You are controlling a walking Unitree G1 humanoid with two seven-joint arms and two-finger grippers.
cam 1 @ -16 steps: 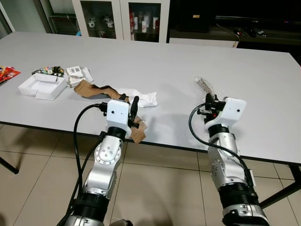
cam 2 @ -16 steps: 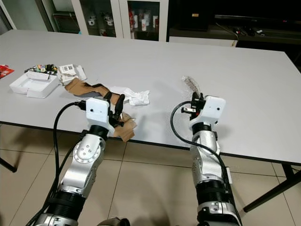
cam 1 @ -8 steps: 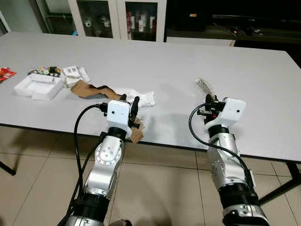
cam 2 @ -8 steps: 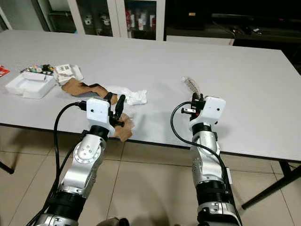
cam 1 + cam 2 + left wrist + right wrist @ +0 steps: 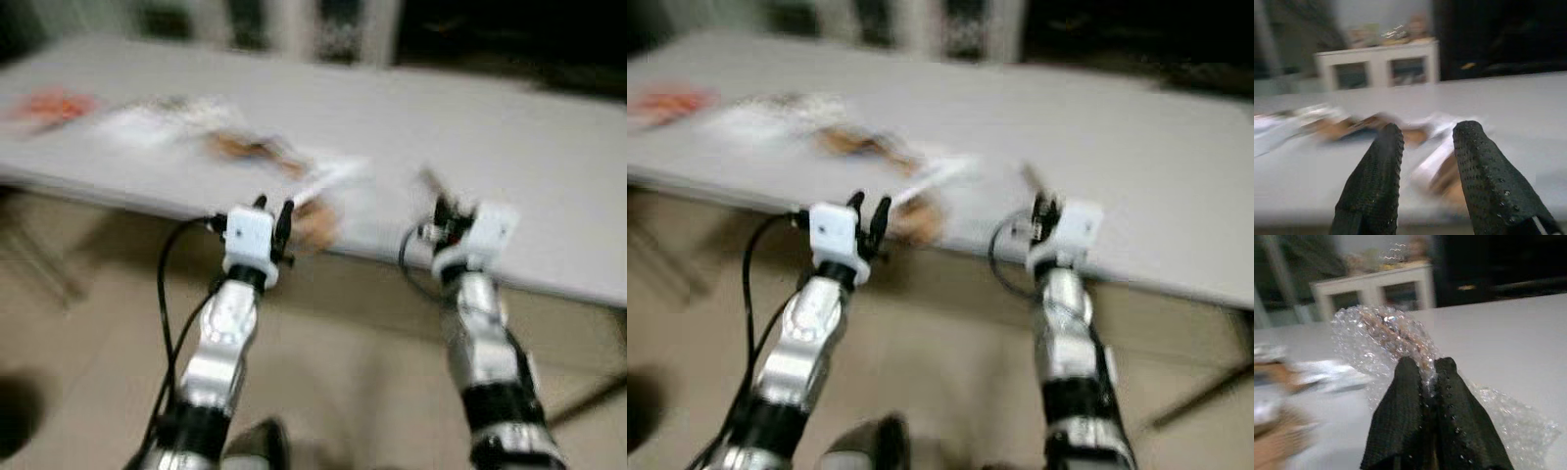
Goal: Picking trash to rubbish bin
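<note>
Since the earlier frames the whole scene has shifted and blurred, so the head camera has moved, and both grippers now appear closer to the near edge of the long white table (image 5: 549,166); the litter on it keeps its arrangement. Nearest the viewer, the two silver arms rise from the lower edge of the head views above the beige tiled floor (image 5: 333,392). The left gripper (image 5: 271,210) is held just off the table's near edge, its two black fingers (image 5: 1376,181) standing apart with a clear gap between them and nothing held; the wrist view looks through this gap across the table top. The right gripper (image 5: 1426,382) is also raised near the table's near edge, towards its right half, and its fingers are pressed together on a crumpled sheet of clear bubble wrap (image 5: 1386,340), which sticks up above the fingertips and spreads to either side of them. On the table just beyond the left gripper lies a torn piece of brown cardboard (image 5: 315,223), close to the near edge, with crumpled white paper (image 5: 333,178) just behind it. Further along the table to the left lie more brown and white scraps (image 5: 186,119), too blurred to identify, and a red wrapper (image 5: 51,105) near the left end. Beyond the table's far edge stands a white cabinet with glass doors (image 5: 1378,68).
</note>
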